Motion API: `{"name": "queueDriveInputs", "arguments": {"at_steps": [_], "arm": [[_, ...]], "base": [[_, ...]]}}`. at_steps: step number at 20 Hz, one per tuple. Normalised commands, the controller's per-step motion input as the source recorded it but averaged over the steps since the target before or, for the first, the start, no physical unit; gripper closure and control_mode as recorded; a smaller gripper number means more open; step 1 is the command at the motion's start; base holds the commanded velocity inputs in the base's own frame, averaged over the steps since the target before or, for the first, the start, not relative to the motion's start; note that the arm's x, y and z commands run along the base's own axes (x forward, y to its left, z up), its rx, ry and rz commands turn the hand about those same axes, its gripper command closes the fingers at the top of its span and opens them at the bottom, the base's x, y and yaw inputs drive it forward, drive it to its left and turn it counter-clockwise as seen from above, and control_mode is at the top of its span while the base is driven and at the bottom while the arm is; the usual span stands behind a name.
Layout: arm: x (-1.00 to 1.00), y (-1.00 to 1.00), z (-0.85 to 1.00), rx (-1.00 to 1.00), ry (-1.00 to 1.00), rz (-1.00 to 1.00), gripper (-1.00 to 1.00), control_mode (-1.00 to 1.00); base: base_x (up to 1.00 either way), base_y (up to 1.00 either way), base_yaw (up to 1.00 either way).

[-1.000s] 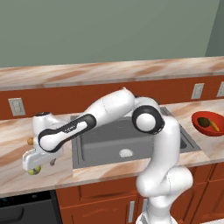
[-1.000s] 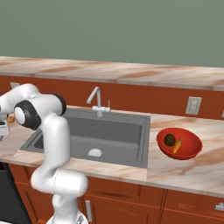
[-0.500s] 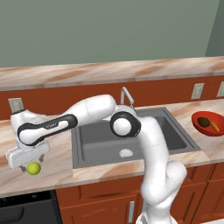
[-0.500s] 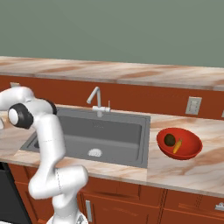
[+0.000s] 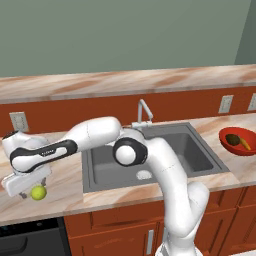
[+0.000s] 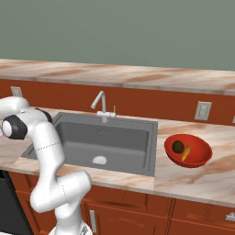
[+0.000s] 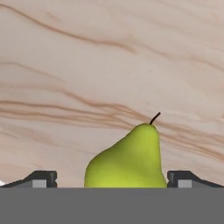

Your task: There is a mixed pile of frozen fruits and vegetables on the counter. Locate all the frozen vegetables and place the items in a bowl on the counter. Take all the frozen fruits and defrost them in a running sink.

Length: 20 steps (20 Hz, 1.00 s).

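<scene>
A yellow-green fruit, pear-shaped with a thin stem [image 7: 127, 162], lies on the marbled counter [image 7: 109, 57] between my two fingertips [image 7: 41, 178], which stand wide on either side of it with gaps showing. My gripper [image 5: 31, 194] is open, low over the far left counter, with the fruit [image 5: 38, 192] beside it. At the far right the red bowl [image 6: 199, 158] holds the dark brown ball [image 6: 178, 146] and the orange carrot [image 6: 186, 153]. The same bowl [image 5: 231, 147] sits right of the dark grey sink [image 5: 150, 160].
The silver faucet [image 6: 100, 102] stands behind the sink basin [image 6: 105, 137], and no water shows from it. My arm reaches from the base leftward across the sink's left part. Wall outlets [image 5: 18, 121] sit on the backsplash. The counter's front edge runs close below the fruit.
My arm has swung further left along the counter and come down lower. The gripper has stayed open, and the yellow-green fruit now lies between its fingertips.
</scene>
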Motion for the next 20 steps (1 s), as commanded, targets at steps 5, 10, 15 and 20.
{"name": "queueDriveInputs", "arguments": {"at_steps": [5,10,15,20], "arm": [[-0.07,-0.44,-0.27,0.04,0.05,-0.04,-1.0,-1.0],[-0.2,-0.21,-0.14,0.0,0.04,-0.04,-1.0,-1.0],[-0.35,0.0,-0.22,0.0,0.06,-0.08,1.0,-1.0],[-0.27,-0.18,-0.17,0.0,0.05,-0.11,1.0,-1.0]], "base": [[0.0,0.0,0.0],[0.0,0.0,0.0],[0.0,0.0,0.0],[0.0,0.0,0.0]]}}
